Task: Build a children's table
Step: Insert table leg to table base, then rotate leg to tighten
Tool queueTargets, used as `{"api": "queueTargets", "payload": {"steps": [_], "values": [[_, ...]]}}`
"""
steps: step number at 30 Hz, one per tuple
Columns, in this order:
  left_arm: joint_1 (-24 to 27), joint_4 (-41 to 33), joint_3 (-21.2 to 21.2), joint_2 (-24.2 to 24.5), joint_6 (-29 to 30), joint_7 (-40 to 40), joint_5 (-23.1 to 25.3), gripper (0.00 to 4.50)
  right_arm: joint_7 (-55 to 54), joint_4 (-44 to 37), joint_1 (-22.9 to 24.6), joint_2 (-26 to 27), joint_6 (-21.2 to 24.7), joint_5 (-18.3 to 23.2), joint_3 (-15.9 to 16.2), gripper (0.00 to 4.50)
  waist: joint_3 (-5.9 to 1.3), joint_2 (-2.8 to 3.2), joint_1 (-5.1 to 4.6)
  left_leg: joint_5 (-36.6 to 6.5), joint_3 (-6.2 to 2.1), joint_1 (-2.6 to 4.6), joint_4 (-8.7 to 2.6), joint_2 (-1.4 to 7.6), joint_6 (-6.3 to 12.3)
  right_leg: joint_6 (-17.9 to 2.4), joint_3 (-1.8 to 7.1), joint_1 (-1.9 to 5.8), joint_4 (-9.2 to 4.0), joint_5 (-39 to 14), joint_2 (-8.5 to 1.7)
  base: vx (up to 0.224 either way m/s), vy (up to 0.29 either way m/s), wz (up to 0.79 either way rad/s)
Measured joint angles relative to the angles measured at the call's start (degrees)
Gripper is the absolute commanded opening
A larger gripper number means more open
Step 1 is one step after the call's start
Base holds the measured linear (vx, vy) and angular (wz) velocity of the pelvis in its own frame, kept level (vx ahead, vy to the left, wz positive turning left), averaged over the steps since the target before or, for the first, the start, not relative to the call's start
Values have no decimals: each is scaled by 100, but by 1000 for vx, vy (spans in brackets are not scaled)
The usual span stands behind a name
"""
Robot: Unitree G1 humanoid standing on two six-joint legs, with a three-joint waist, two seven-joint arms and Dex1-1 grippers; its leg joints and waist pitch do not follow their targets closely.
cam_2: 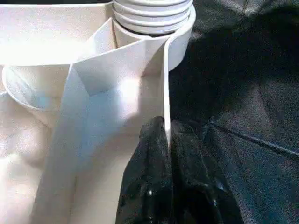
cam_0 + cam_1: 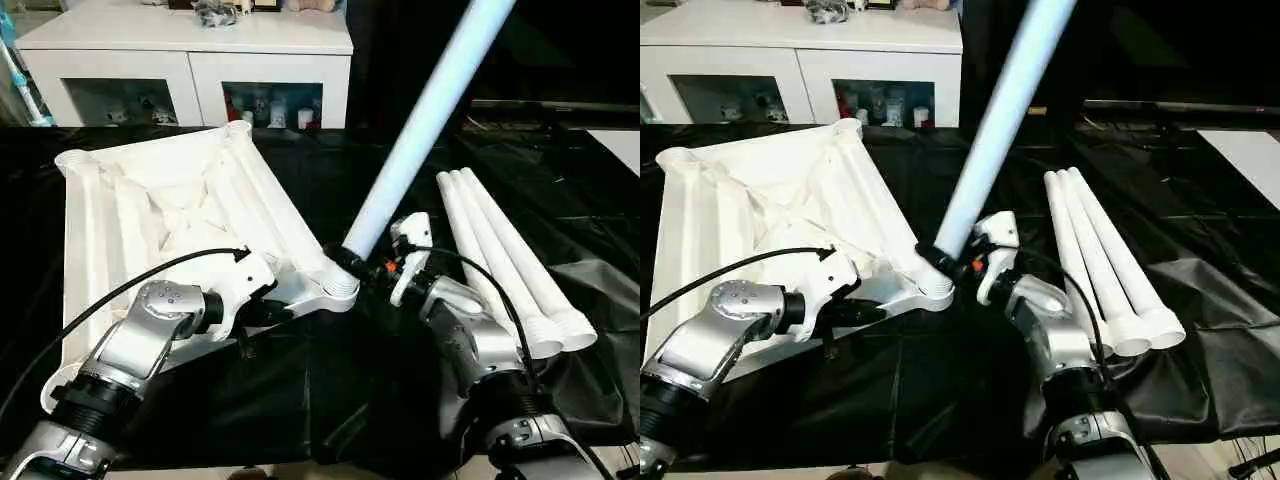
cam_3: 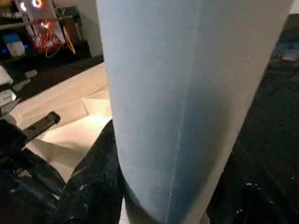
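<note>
The children's table top (image 2: 170,200) lies upside down on the black cloth, ribs facing up. My left gripper (image 1: 167,128) is shut on the thin side wall of the top, just short of its near right corner socket (image 2: 340,285). One long white leg (image 2: 420,120) stands in that socket, leaning up and to the right. My right gripper (image 2: 366,268) is shut on the leg just above the socket, its black fingers (image 3: 93,177) wrapped around the tube. Three more legs (image 2: 500,250) lie side by side to the right of my right arm.
A white cabinet with glass doors (image 2: 190,60) stands behind the work surface. Black cloth (image 2: 330,380) covers the surface and bunches into folds at the right. The left arm's black cable (image 2: 120,290) arcs over the table top.
</note>
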Motion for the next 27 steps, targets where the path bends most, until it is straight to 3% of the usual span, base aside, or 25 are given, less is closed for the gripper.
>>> {"api": "queueTargets", "payload": {"steps": [7, 14, 19, 27], "values": [[1, 7, -16, 60, -3, -23, 65, 0, 73, 68, -229, -147, 156, -277, 329, 186, -26, -43, -28, 0, 0, 9, -11, 1, -1, 6, 0, -1, 1, -4, 1, 0, 0, 0], [1, 5, -44, 110, 26, -72, 97, 0, 248, 297, -611, -177, 658, -420, 415, 186, -62, -100, -45, -1, 0, 26, -20, 0, -2, 34, 2, 0, -1, -20, 1, 0, 0, 0], [0, 9, -85, 121, 34, -61, 196, 0, 337, 465, -825, -209, 1000, -423, 460, 186, -68, -113, -62, -3, -1, 91, -33, -1, -4, 45, 3, 20, -11, -27, 1, 0, 0, 0], [-98, 13, -232, 151, 160, -73, 310, 0, 385, 589, -922, -217, 1161, -471, 459, 186, -79, -129, -57, -3, -1, 106, -65, -5, -5, 46, 3, 31, -33, -27, 2, 0, 0, 0]]}}
